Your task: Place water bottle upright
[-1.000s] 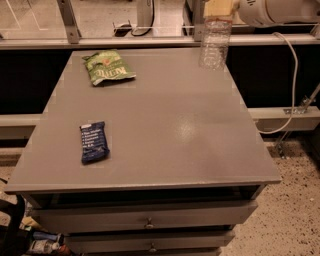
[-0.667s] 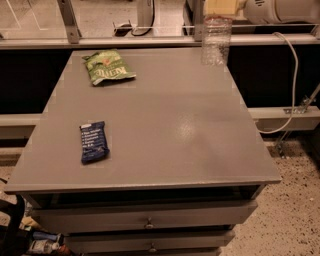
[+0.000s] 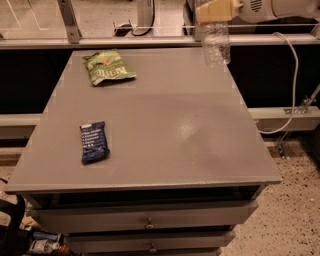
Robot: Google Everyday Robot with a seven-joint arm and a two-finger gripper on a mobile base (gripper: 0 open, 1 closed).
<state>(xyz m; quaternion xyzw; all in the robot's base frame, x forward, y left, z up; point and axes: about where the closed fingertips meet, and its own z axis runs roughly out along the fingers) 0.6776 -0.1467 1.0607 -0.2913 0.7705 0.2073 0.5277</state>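
- I've got the gripper point(image 3: 214, 11) up over the far right corner of the grey table point(image 3: 165, 125), reaching in from the right on the white arm point(image 3: 287, 7).
- Its cream fingers point(image 3: 225, 9) are pressed in on the middle of the water bottle point(image 3: 216, 45); its upper end is above them, out of the picture.
- The bottle hangs straight down in the gripper, upright, with its clear ribbed lower body in plain sight below the fingers.
- The bottle's base sits level with the table's far right corner, right by the edge. I can't tell whether it's touching the top or just clear of it.
- Over towards the table's far left there's a green snack bag point(image 3: 107, 67) lying flat, well apart from the bottle.
- Near the table's left edge, closer to the front, a dark blue wrapped bar point(image 3: 94, 142) lies flat as well.
- A pale cable point(image 3: 292, 75) hangs from the rail behind the table, down past the table's right side.
- There are drawers point(image 3: 150, 220) with small knobs under the table's front edge.
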